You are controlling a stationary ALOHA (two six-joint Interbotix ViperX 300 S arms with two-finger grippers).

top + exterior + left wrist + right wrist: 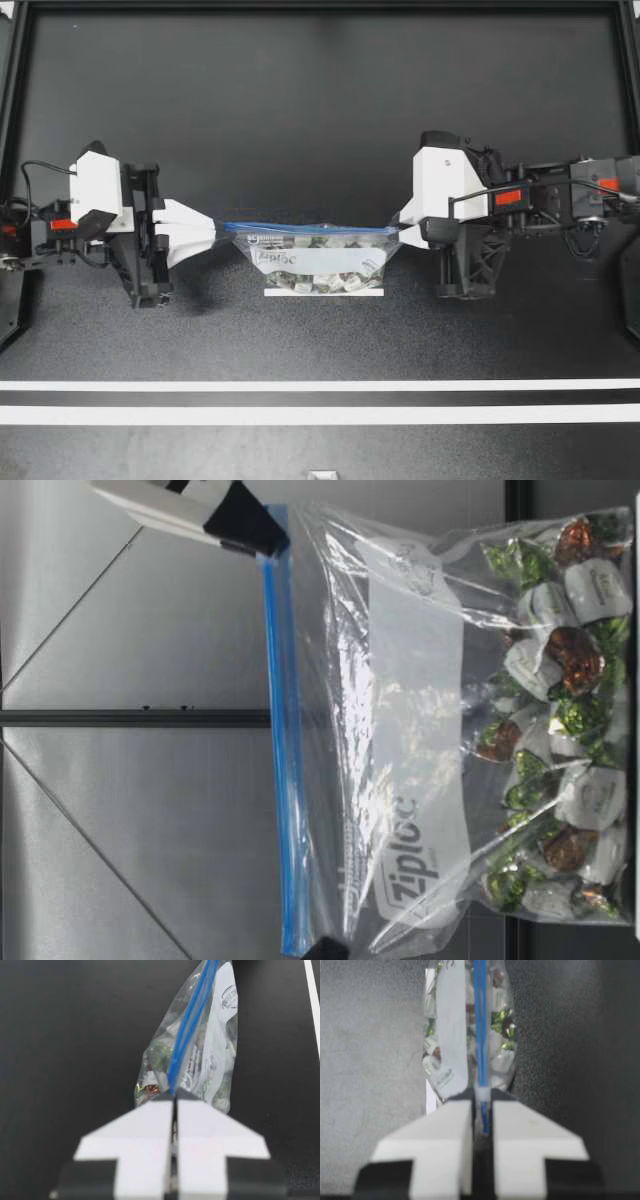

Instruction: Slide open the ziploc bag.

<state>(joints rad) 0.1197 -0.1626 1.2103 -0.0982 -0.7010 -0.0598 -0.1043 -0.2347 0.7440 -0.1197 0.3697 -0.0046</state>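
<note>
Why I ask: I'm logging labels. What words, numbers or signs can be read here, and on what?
Bag, white panel: one large brand word, legible in the low view; as a brand name, it is not quoted.
Small print and a round mark on the same panel: too small to read.
Candy wrappers inside the bag: print too blurred to read.
No other text is readable.

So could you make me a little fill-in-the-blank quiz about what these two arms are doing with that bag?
The ziploc bag is gripped at both ends of its ____ zipper strip. My left end effector and my right end effector are both ____ on the bag. The wrapped candies sit at the bag's ____, opposite the zipper.
Missing words: blue; shut; bottom.
</note>
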